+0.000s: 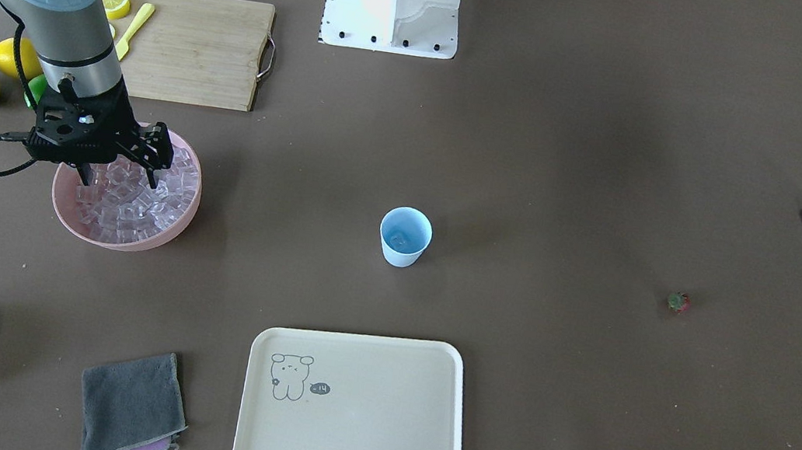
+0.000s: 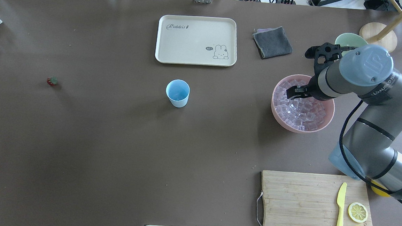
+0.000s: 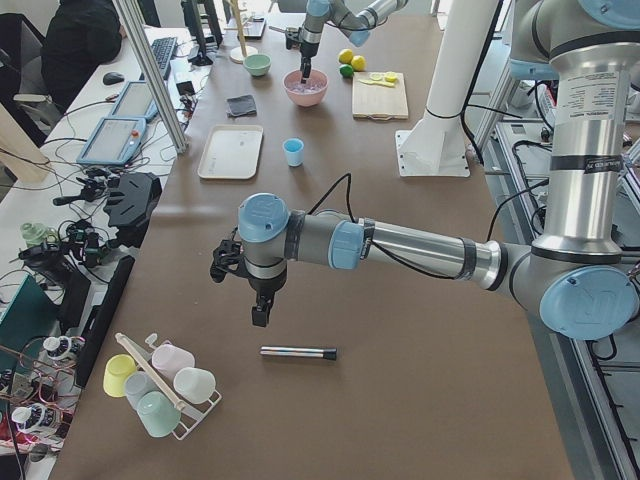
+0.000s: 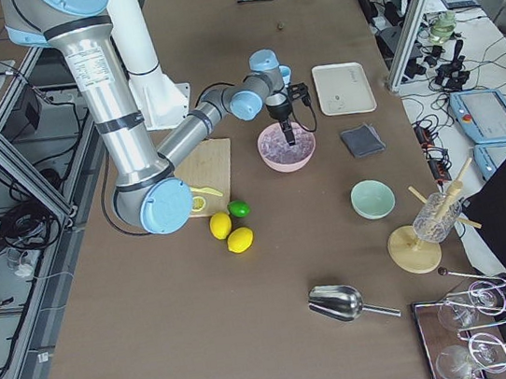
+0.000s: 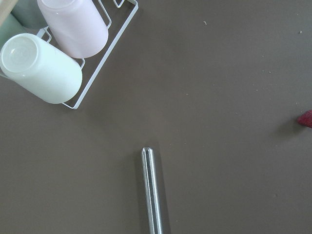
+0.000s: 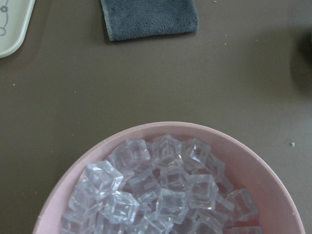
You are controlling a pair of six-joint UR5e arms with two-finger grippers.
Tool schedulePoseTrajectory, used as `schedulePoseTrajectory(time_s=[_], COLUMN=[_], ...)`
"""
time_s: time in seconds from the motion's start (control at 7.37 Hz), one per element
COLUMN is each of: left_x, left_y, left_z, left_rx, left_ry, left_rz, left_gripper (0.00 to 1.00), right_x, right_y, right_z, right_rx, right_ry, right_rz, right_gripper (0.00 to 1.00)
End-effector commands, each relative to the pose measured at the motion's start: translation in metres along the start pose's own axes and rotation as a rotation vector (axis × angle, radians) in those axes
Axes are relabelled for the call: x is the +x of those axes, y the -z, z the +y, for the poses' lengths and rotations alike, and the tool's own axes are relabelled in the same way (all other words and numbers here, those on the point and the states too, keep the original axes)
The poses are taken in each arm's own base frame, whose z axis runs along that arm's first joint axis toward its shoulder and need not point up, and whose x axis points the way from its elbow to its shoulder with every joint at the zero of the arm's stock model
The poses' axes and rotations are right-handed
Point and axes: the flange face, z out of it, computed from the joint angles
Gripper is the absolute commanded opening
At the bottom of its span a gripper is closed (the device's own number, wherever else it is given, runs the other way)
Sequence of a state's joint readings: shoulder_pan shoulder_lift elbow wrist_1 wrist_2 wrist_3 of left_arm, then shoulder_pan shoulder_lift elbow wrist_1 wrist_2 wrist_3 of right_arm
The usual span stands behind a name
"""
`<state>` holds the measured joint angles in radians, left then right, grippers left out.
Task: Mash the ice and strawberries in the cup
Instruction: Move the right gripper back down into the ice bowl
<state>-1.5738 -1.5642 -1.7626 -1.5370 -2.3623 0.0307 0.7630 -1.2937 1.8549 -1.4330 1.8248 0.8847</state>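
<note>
The task looks barely begun: the right gripper [image 1: 119,179] has its jaws spread, seemingly empty, over the ice [image 1: 128,212] in the pink bowl [image 1: 131,245], the cup [image 1: 405,237] waits mid-way across the tabletop [image 1: 549,403], the strawberry [image 1: 678,302] lies well apart from it, and the left gripper [image 3: 260,310] has jaws whose state cannot be told.

Opposed overhead and front views share the cup [image 1: 405,236].

Right gripper [image 1: 119,176] points down, jaws spread; left gripper [image 3: 259,318] hangs downward, state unclear.
</note>
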Motion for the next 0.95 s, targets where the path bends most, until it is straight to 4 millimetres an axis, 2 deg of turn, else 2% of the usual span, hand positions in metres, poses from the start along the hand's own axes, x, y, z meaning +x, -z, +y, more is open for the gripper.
schedulePoseTrajectory(time_s=[0.0,0.14,0.41,0.81], left_x=[0.0,0.001,0.002,0.003], left_y=[0.0,0.001,0.002,0.004], left_z=[0.0,0.0,0.0,0.003], left_rx=[0.0,0.002,0.004,0.008], left_ry=[0.0,-0.002,-0.004,-0.006], left_rz=[0.0,0.0,0.0,0.0], left_gripper=[0.99,0.99,0.99,0.99], right_x=[0.002,-0.008,-0.022,-0.019], right_y=[-0.017,-0.016,-0.031,-0.034], right_z=[-0.001,-0.002,-0.012,-0.014], right_rx=[-0.005,-0.001,-0.011,-0.015], right_ry=[0.004,0.01,0.015,0.011], right_rz=[0.034,0.025,0.035,0.04], right_gripper=[0.87,0.86,0.85,0.83])
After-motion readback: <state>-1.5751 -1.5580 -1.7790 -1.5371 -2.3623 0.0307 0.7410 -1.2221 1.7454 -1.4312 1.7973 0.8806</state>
